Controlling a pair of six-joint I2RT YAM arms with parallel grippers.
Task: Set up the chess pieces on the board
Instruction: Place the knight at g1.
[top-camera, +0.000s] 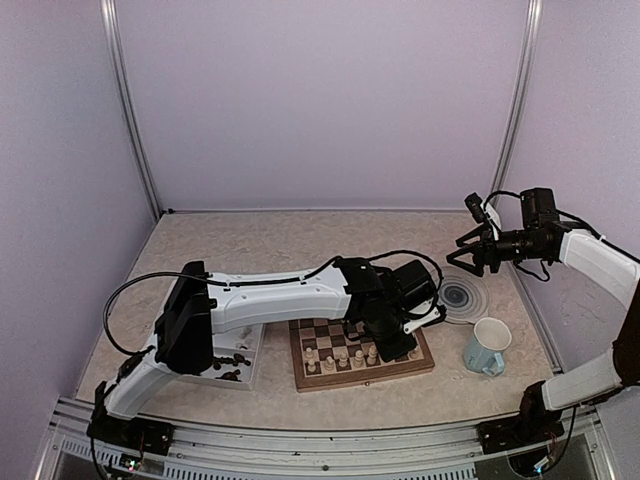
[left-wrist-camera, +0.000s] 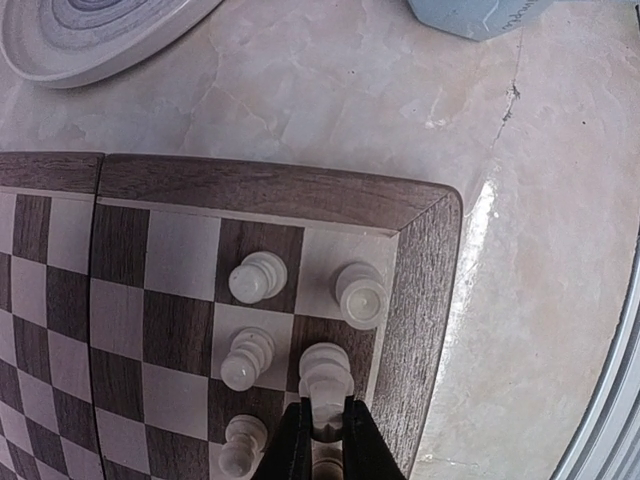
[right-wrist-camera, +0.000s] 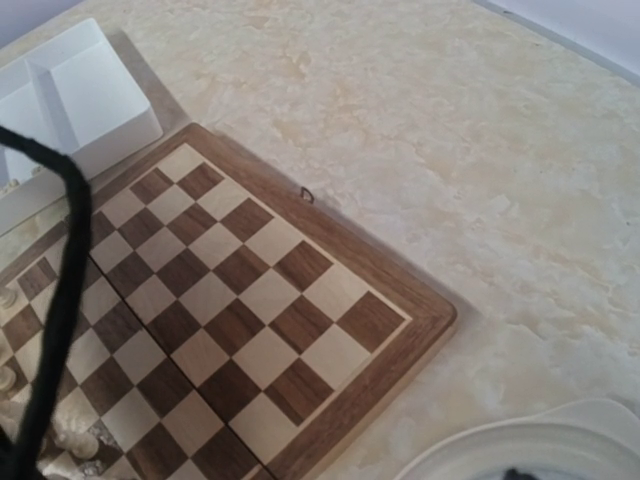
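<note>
Placement step here: my left gripper (left-wrist-camera: 326, 412) is pinched shut on a pale piece (left-wrist-camera: 325, 370) in the edge row of the board (left-wrist-camera: 250, 190), right next to the corner piece (left-wrist-camera: 360, 295). So I reckon the next move is easing the jaws apart and lifting straight up without clipping the neighbours. My right gripper (top-camera: 472, 248) hangs wide apart and empty above the plate (top-camera: 465, 297). My fingers leave the piece's base in view, but I can't say it's sitting flat, and the dark pieces (top-camera: 232, 362) in the tray (top-camera: 256, 345) are just blobs from the top view.

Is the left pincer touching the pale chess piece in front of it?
Touching. The left wrist view shows the left pincer closed on the pale piece, no gap.
</note>
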